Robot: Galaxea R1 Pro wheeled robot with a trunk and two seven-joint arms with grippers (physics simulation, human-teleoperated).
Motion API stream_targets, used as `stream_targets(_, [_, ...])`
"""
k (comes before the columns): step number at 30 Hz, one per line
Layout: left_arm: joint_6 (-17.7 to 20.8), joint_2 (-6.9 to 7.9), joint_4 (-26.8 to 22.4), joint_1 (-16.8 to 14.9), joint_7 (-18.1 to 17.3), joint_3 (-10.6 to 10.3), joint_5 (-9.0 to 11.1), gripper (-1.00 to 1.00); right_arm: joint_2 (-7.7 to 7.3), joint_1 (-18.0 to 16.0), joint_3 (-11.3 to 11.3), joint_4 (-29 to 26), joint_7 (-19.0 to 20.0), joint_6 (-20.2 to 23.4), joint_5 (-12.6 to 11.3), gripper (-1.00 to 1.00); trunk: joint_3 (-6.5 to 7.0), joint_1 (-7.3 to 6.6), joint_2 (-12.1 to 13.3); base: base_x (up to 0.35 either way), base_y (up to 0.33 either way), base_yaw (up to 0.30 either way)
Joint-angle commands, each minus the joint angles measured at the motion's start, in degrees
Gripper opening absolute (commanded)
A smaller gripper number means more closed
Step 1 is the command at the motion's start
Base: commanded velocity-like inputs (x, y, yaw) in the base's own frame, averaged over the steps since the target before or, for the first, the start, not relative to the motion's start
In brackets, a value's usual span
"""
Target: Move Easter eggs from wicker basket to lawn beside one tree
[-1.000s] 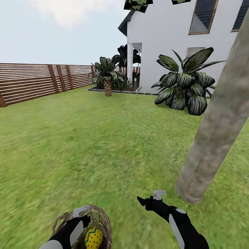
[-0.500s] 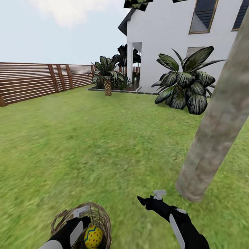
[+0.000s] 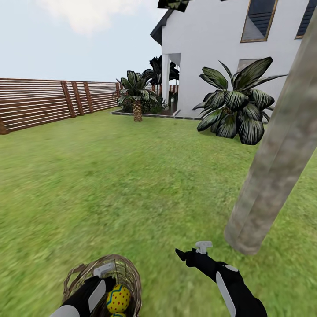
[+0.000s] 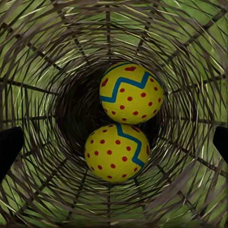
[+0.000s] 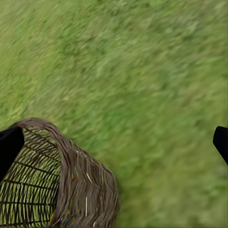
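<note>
Head view: the left gripper point(image 3: 102, 275) sits at the wicker basket point(image 3: 127, 273) on the lawn point(image 3: 132, 185), an Easter egg point(image 3: 118, 298) showing inside; the right gripper point(image 3: 190, 254) hangs spread near the tree point(image 3: 273, 167).
Left wrist view: spread fingertips point(image 4: 9, 147) flank two eggs point(image 4: 130, 92) lying touching in the basket point(image 4: 42, 61).
Right wrist view: parted fingertips point(image 5: 221, 142) above grass point(image 5: 142, 71), beside the basket point(image 5: 71, 185).

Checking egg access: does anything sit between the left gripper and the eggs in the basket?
Nothing visible: the left gripper looks straight down the tan wicker basket at two yellow red-dotted Easter eggs, fingers spread wide.
</note>
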Motion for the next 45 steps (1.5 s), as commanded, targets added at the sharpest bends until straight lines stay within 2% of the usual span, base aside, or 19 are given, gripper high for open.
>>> stream_targets(1, [0.4,-0.04,-0.2,0.0,0.2,0.3,0.5,1.0,0.06,0.0,-0.2,-0.1,0.2,0.5,-0.5,1.0,-0.24,0.22,-0.4,0.0,0.0,0.0])
stream_targets(8, [1.5,0.02,-0.2,0.0,0.0,0.3,1.4,1.0,-0.01,0.0,-0.2,-0.1,0.1,0.7,-0.5,1.0,-1.5,1.76,-3.2,0.0,0.0,0.0])
stream_targets(45, [1.7,0.33,-0.1,-0.1,-0.1,0.3,1.4,1.0,-0.03,0.0,-0.2,0.1,-0.1,0.5,-0.4,1.0,-8.14,9.88,-18.1,0.0,0.0,0.0])
